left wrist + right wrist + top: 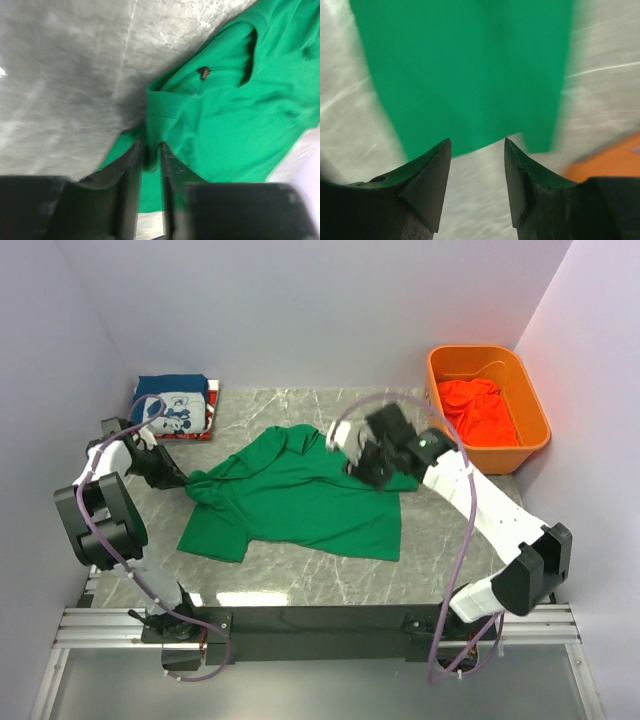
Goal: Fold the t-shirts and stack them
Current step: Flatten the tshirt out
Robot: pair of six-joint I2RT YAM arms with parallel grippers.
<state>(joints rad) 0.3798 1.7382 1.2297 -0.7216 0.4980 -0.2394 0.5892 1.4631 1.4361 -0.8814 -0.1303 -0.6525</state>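
One soft, rumpled green tee (300, 502) spread on veined grey marble counter (455, 530), sleeve fold pinched by left hand (150, 150), right hand (477, 150) spread open above its far right edge. Rigid orange plastic bin (536, 436) holding crumpled orange-red tee (480, 410); folded dark blue tee (172, 405) atop red tee (213, 400), far-left corner.

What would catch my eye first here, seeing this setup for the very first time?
The bright green t-shirt lies rumpled across the middle of the table, the left gripper pinching one edge and the right gripper open over the other side. Next, the orange bin at the far right holds an orange-red t-shirt, and a folded dark blue t-shirt sits far left.
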